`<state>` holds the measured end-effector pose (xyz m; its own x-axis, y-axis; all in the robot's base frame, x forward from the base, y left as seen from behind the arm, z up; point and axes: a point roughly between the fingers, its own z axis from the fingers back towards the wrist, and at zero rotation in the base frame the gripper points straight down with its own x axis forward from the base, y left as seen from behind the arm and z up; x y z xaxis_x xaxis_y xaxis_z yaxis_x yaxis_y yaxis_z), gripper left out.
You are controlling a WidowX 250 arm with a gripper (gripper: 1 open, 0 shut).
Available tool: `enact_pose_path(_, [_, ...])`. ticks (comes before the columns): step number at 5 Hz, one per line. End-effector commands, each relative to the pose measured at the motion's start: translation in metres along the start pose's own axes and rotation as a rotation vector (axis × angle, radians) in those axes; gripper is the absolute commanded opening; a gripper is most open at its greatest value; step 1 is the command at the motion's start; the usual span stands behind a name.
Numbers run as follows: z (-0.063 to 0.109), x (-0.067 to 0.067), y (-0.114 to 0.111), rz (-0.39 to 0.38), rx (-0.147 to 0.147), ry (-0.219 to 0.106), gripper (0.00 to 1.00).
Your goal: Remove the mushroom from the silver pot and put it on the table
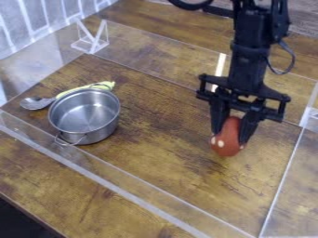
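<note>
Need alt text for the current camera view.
Black robot claw holds a red-brown mushroom over the right side of a wood-grain table. At left sit a shiny steel pot and a metal spoon.

Supporting surface: brown wood-grain tabletop [149,172]. Items directly on it, 2 noted at the left side: 1 silver pot [86,115], upright; 1 metal spoon [36,103] with a pale yellow-green handle, just beside the pot.
</note>
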<state>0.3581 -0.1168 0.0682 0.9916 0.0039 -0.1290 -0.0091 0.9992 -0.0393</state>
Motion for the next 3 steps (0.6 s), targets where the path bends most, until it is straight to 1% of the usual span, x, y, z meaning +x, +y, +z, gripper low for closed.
enact_pose_path(1, [0.018, 0.010, 0.002, 0.016, -0.007, -0.064, 0.00])
enact_pose_path(3, [0.013, 0.021, 0.029, 0.193, -0.008, -0.055, 0.00])
